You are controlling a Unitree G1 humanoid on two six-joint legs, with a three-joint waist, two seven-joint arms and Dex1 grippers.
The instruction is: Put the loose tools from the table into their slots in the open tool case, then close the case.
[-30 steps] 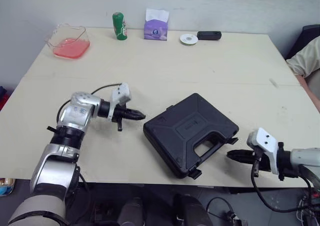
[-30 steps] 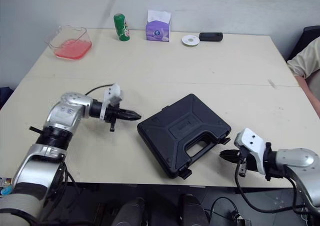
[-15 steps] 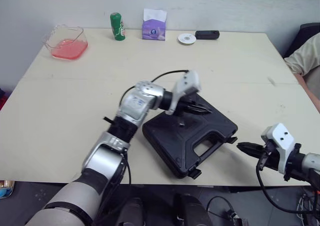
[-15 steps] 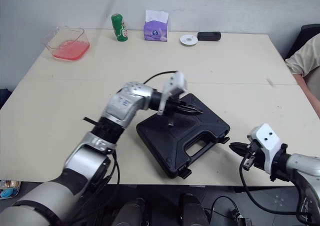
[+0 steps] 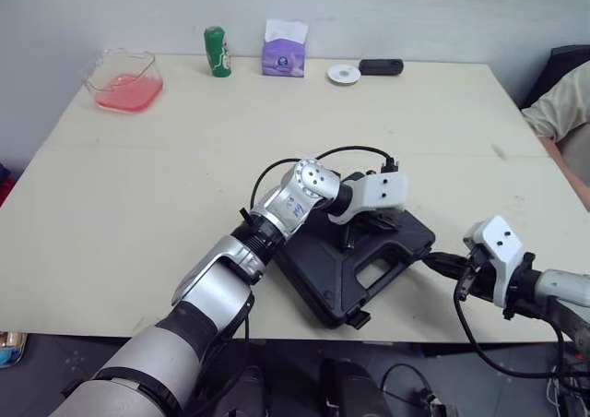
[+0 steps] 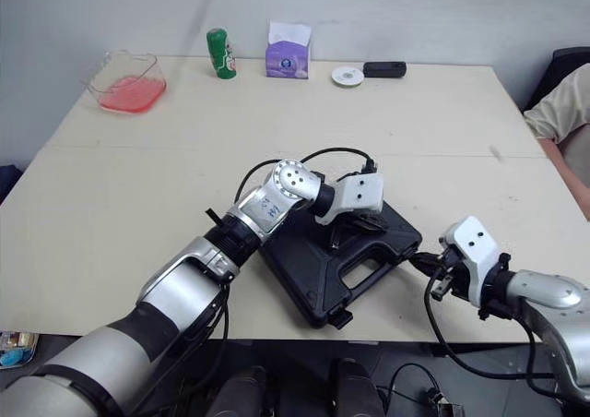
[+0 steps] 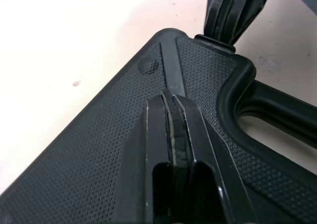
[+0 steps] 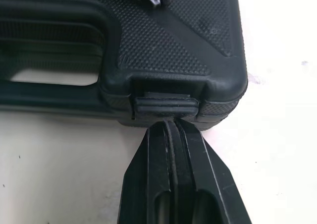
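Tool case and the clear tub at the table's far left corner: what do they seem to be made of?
Tool case: looks like moulded hard plastic, matte black, going by its fine pebbled grain and rounded moulded edges.
Tub: seems to be clear plastic, possibly glass; its glossy, see-through walls show the pink contents inside.

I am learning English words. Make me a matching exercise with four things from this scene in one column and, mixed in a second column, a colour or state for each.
1. tool case
2. left gripper
3. can
4. tissue box

A. purple
B. black, closed
C. green
D. shut, over the tool case

Pairs: 1-B, 2-D, 3-C, 4-A
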